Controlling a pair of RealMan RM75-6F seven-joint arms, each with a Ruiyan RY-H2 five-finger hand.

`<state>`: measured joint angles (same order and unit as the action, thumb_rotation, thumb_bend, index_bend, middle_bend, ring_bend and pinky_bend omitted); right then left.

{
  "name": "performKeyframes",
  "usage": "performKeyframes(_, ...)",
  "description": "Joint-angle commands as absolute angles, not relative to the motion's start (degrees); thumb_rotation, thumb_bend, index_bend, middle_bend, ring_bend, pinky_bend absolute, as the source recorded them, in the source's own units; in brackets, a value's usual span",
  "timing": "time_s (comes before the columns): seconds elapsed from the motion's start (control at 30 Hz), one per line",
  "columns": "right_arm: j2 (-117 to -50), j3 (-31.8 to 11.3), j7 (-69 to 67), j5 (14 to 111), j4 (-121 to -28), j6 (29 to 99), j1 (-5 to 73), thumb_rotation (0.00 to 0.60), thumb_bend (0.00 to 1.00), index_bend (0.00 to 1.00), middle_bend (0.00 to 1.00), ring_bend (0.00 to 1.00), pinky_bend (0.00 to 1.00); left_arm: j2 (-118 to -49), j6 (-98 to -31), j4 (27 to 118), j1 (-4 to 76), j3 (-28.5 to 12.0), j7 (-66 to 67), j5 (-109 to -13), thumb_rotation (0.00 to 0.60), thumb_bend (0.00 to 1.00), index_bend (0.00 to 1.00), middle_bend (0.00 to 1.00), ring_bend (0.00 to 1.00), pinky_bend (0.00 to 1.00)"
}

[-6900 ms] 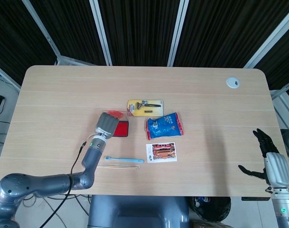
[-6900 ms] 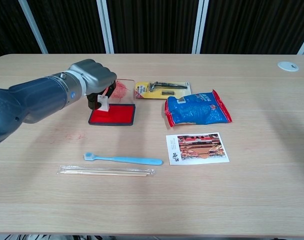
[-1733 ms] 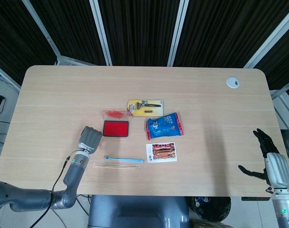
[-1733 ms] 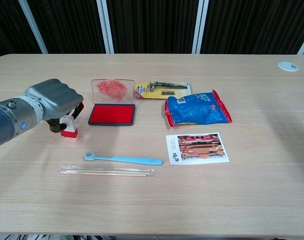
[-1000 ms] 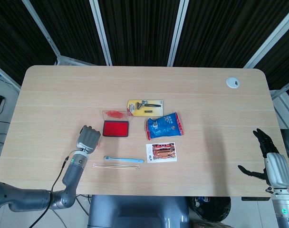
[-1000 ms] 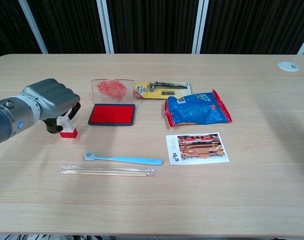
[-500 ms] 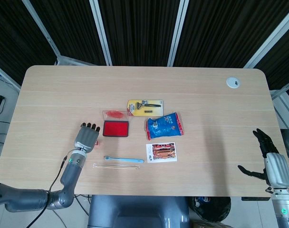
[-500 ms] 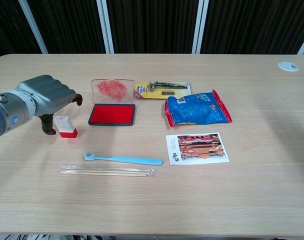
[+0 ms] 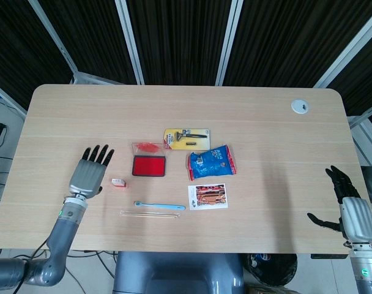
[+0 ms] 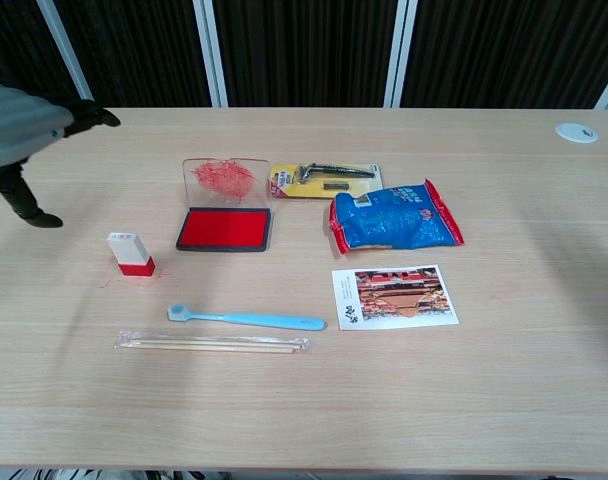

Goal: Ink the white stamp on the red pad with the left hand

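The white stamp [image 9: 117, 182] [image 10: 130, 253], its base red with ink, stands by itself on the table left of the red pad [image 9: 149, 166] [image 10: 224, 229]. The pad lies flat with its clear, ink-smeared lid [image 10: 224, 179] folded open behind it. My left hand [image 9: 88, 173] [image 10: 22, 131] is open with fingers spread, to the left of the stamp and apart from it. My right hand [image 9: 347, 207] hangs open off the table's right front corner, shown only in the head view.
A packaged razor [image 9: 186, 138], a blue snack bag [image 9: 211, 162] and a photo card [image 9: 207, 196] lie right of the pad. A blue toothbrush [image 9: 159, 206] and wrapped chopsticks [image 9: 149, 214] lie in front of the stamp. A white grommet [image 9: 300, 106] sits far right.
My left hand carried the stamp off the pad, set it down to the pad's left, let go, opened and drew back to the left. The right hand has stayed still.
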<state>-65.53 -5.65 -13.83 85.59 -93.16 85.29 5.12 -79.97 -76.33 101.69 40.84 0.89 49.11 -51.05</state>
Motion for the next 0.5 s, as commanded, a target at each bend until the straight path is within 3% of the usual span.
performKeyframes(0.03,-65.8,-5.7,-12.3,85.4,-93.1,85.4,5.1,0.600,0.11,0.00,0.00,0.00,0.19,-74.7,-82.3,104.5,34.6,4.4,39.8,-59.9,0.600,0.10,0.00,0.00,0.00,0.04)
performKeyframes(0.3,-66.8,-5.8,-8.5,85.4,-92.8,86.2,5.1,0.600,0.11,0.00,0.00,0.00,0.19,-72.6,-93.7,100.5,23.3,10.0,24.7,-73.1,0.600,0.08,0.00,0.00,0.00,0.00)
performKeyframes(0.5,-67.4,-6.0,-6.8,85.1,-92.7,86.5,5.0,0.600,0.11,0.00,0.00,0.00,0.19,-72.5,-95.5,95.1,19.0,10.1,16.5,-75.9,0.600,0.08,0.00,0.00,0.00,0.00)
